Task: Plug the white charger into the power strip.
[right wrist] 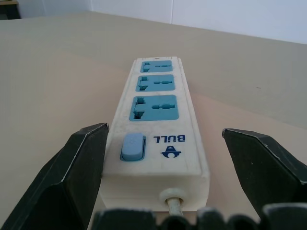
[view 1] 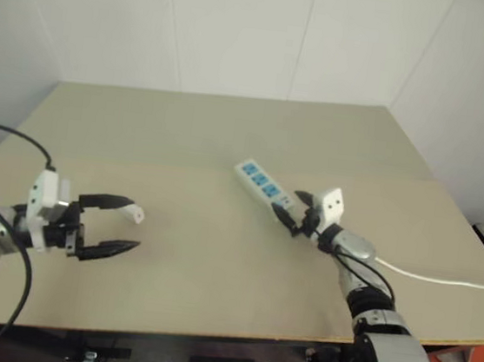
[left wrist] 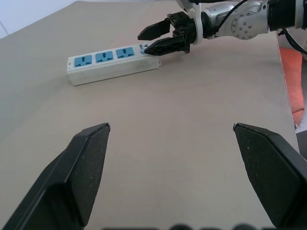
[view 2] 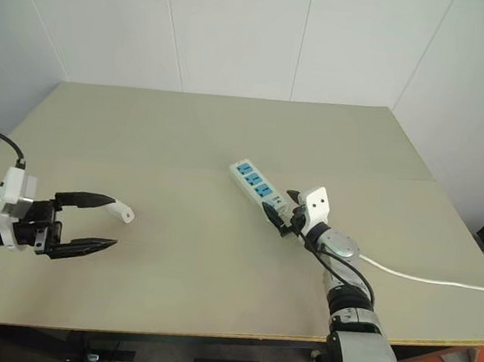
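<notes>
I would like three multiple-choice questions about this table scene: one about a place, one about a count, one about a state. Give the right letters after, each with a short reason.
1. Which end of the power strip does the right gripper straddle?
A. the end with the switch and cord
B. the far end, away from the cord
C. the middle socket

2. How many blue socket faces does the strip have?
A. two
B. three
C. four

3. How do the fingers of the left gripper stand?
A. shut tight
B. clamped on the strip
C. open, holding nothing

Answers:
1. A: in the right wrist view the switch and the cord's exit lie between the open fingers.
2. B: three blue faces show in a row along the strip.
3. C: its fingers stand wide apart over bare table, far from the strip.
</notes>
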Motion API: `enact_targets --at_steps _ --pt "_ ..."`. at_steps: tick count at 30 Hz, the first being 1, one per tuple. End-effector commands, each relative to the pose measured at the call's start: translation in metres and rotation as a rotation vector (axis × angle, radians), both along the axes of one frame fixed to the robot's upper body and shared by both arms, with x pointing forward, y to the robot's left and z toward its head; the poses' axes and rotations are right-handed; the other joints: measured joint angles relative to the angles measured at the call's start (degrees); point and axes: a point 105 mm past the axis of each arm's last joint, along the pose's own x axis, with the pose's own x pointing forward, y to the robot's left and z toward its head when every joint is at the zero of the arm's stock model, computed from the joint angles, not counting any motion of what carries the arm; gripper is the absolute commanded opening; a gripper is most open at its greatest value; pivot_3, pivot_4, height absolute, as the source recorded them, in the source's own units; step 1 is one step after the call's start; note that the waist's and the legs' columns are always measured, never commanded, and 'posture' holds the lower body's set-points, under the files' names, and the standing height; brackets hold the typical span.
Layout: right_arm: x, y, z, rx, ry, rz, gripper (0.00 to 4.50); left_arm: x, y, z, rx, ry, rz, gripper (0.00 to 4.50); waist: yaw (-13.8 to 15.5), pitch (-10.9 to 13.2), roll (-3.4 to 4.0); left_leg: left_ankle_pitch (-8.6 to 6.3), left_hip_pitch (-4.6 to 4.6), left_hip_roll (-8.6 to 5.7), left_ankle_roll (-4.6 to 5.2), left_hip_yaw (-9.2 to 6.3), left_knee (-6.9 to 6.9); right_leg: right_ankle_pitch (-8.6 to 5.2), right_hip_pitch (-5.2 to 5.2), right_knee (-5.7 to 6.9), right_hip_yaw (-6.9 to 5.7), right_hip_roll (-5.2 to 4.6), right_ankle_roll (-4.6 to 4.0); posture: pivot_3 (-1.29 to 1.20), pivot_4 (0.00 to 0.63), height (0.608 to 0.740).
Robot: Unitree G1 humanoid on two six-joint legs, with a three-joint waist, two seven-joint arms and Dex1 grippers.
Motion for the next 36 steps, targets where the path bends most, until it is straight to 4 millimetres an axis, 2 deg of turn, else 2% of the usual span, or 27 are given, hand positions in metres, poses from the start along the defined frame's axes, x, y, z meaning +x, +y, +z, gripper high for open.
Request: enact_targets --at_steps 1,10,18,36 --pt "0.002 0.004 0.004 0.006 -0.014 0.008 4.50 0.001 -0.006 0.008 -0.002 -0.037 -0.021 4.49 0.02 0.00 0.00 0.00 0.00 0.00 0.00 0.00 0.00 0.00 0.00 0.00 0.00 0.00 0.00 0.00 0.150 0.740" --pt "-0.001 0.011 0.009 0.059 0.004 0.082 4.50 0.003 -0.009 0.008 -0.014 -0.039 -0.030 4.49 -0.03 0.01 0.01 0.00 -0.05 0.00 0.00 0.00 -0.01 0.00 -0.09 0.00 0.02 0.00 0.00 0.00 0.150 0.740" --pt "0.003 0.011 0.008 0.007 -0.019 0.040 4.50 0.003 -0.009 0.003 -0.001 -0.029 -0.031 4.49 0.00 0.01 0.01 0.00 -0.04 -0.01 0.00 0.00 -0.01 0.00 -0.08 0.01 0.02 -0.01 0.00 0.00 0.150 0.740" --pt "0.010 0.014 0.006 0.043 0.004 0.006 4.50 0.003 -0.011 0.003 -0.010 -0.033 -0.030 4.49 0.04 0.01 0.01 0.00 -0.06 -0.01 0.00 0.00 -0.02 0.00 -0.09 -0.01 0.03 -0.01 0.00 0.00 0.150 0.740"
